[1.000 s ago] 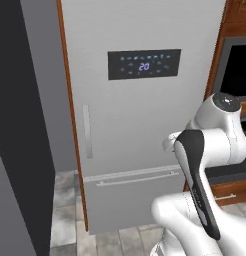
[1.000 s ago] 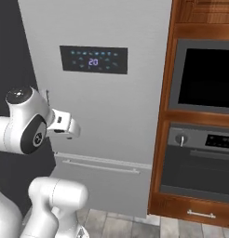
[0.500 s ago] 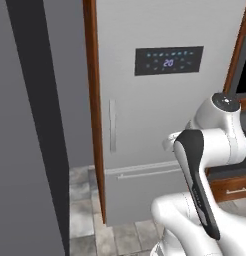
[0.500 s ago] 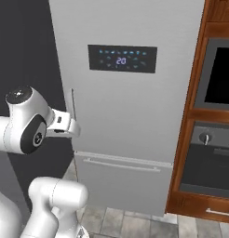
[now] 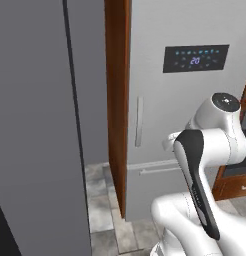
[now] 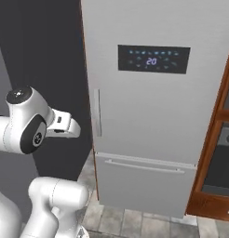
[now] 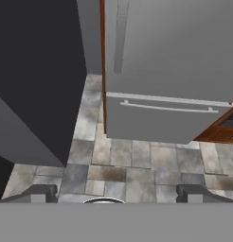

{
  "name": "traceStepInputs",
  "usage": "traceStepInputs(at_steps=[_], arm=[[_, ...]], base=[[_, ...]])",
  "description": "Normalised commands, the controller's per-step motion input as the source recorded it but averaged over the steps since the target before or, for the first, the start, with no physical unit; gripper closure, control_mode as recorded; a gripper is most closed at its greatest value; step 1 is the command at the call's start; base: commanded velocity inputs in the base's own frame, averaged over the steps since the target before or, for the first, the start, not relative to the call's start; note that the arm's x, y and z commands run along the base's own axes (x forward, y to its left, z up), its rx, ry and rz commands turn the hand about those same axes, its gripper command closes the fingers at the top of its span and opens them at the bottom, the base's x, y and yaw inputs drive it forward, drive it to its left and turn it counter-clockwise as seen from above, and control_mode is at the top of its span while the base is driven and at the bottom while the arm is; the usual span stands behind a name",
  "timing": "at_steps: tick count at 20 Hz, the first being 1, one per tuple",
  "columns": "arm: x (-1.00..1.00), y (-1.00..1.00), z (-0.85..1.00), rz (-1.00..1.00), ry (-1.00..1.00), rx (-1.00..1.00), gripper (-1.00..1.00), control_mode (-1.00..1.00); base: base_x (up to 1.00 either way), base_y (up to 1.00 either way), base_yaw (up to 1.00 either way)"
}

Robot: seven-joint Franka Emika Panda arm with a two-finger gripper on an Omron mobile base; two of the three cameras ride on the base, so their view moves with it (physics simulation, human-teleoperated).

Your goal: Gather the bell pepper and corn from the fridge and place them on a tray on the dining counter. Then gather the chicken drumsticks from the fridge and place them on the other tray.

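Base slid left, fridge (image 7: 175,61) ahead of open gripper (image 7: 116,191)

We see the fridge (image 6: 149,121) with a smooth, matt pale grey metal-like skin and a glossy black control panel (image 6: 153,59). Reddish-brown wood trim (image 5: 117,100) beside it looks smooth and satin. The floor (image 7: 137,165) is mottled grey-brown stone tile, matt and slightly rough.

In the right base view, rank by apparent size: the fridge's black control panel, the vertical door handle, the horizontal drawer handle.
1. Control panel, clearly largest in area.
2. Horizontal drawer handle, a long thin bar.
3. Vertical door handle, shorter.
The handles are similarly slim, so only length separates them.
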Motion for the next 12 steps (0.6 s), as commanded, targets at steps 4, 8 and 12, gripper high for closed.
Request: traceStepInputs(at_steps=[4, 8, 12], arm=[[0.0, 0.0, 0.0, 0.0, 0.0, 0.0, -1.0, 1.0], [0.0, 0.0, 0.0, 0.0, 0.0, 0.0, -1.0, 1.0], [0.0, 0.0, 0.0, 0.0, 0.0, 0.0, -1.0, 1.0]], base=[[-0.22, 0.51, 0.0], [-0.21, 0.45, 0.0], [-0.24, 0.31, 0.0]])
